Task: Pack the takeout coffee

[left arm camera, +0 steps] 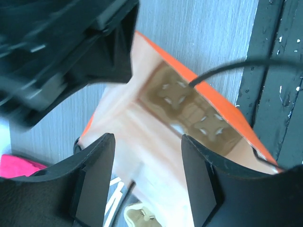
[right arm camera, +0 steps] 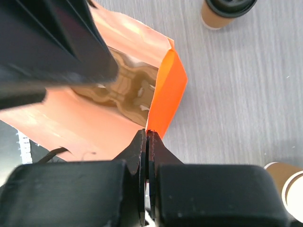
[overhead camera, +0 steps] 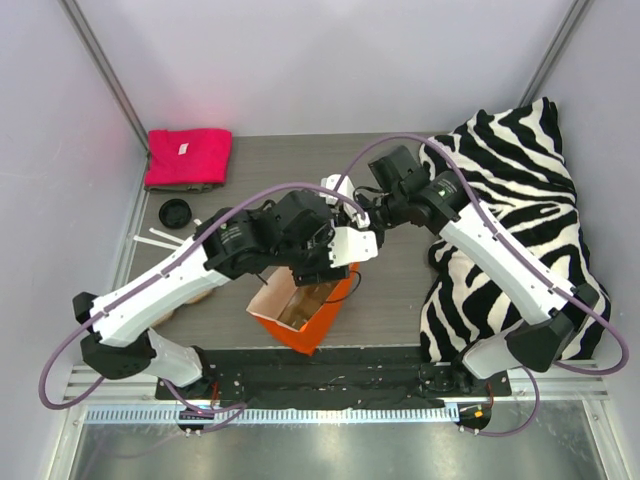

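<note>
Overhead, the tall orange paper bag (overhead camera: pixel 298 330) stands open near the table's 6 o'clock edge, between the two arm bases. The right gripper (right arm camera: pixel 147 137) is pinched tight on a folded corner of the bag's rim, its jaws flat together with the paper between them. The left gripper (left arm camera: pixel 147 142) hangs above the bag's mouth, its black fingers spread wide with nothing between them. Below it, a moulded brown cardboard cup tray (left arm camera: pixel 189 106) lies at the bottom of the bag.

The takeout coffee (right arm camera: pixel 227 9), a small brown kraft-paper cup with a round black plastic lid, stands upright on the grey wood-grain table (right arm camera: pixel 246 94). It is outside the bag, at about 1 o'clock from it in the right wrist view. An open-topped brown paper cup (right arm camera: pixel 289 184), white inside, sits at 4 o'clock there.

In the top view a loose round black lid (overhead camera: pixel 175 212) lies at 10 o'clock from the bag, with a folded pink towel (overhead camera: pixel 188 158) beyond it. A zebra-striped cloth (overhead camera: pixel 520 200) is heaped at 3 o'clock.
</note>
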